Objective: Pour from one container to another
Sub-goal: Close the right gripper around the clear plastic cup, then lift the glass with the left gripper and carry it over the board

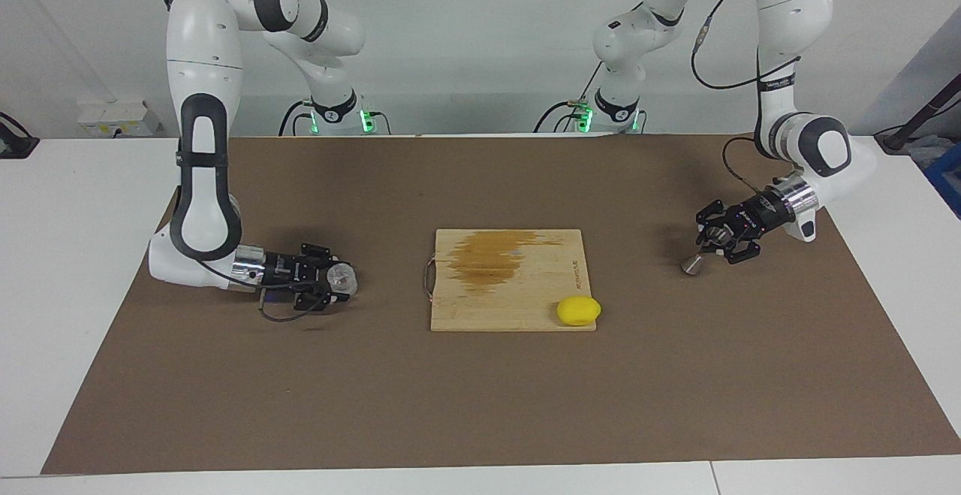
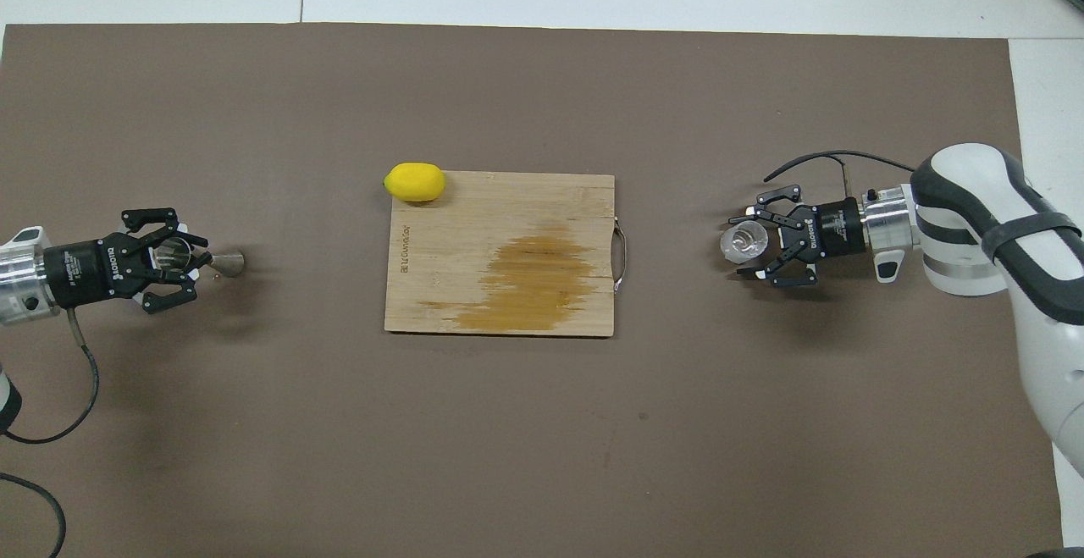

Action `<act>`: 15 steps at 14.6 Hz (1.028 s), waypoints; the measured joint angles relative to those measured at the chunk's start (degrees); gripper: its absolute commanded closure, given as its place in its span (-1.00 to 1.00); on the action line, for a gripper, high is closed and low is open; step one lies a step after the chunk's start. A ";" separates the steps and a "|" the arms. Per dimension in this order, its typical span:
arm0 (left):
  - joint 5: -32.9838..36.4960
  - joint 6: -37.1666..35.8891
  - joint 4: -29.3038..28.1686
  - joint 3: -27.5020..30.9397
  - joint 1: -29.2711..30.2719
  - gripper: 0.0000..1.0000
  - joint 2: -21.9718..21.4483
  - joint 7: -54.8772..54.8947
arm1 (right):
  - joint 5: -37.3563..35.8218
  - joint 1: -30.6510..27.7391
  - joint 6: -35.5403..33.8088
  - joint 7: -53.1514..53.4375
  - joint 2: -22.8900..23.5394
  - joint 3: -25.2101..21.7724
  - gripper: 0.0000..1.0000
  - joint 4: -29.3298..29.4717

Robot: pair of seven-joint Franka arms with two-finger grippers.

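**Jigger in hand, cup between open fingers, no pouring yet**

Clamped tight on the metal jigger [image 1: 691, 264] with the left hand [image 1: 709, 238], toward the left arm's end of the bench [image 1: 480, 405]. Held by the narrow waist, with the jigger tilted and its lower cone pointing down to the brown mat; impossible to tell whether it touches the mat. Probably gripped there to leave the open mouth free for receiving.

Placed around the clear glass cup [image 1: 344, 277] with the right hand [image 1: 339, 283], low over the mat toward the right arm's end of the bench. Fingers [image 2: 749, 219] apart, one on each side of the cup, close to its wall; not possible to say if pressing already. Approached from the side and level, likely to keep the cup upright until the grip is firm.

Well apart from each other, with the wooden cutting board [image 1: 510, 285] and the lemon [image 1: 578, 310] between. Next, in my judgement: closing on the cup, lifting, and bringing both together.
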 measured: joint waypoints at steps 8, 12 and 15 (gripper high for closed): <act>-0.27 0.06 0.00 0.03 -0.73 1.00 -0.11 0.40 | 0.06 0.48 1.22 -0.94 -0.07 0.01 -0.49 -0.69; -0.27 0.02 0.52 0.02 -0.82 1.00 -0.40 1.35 | 0.09 0.71 1.23 -0.95 -0.30 0.01 -0.45 -0.75; -0.25 -0.02 1.08 -0.01 -0.98 1.00 -0.48 1.39 | 0.09 0.71 1.23 -0.97 -0.58 0.01 -0.44 -0.89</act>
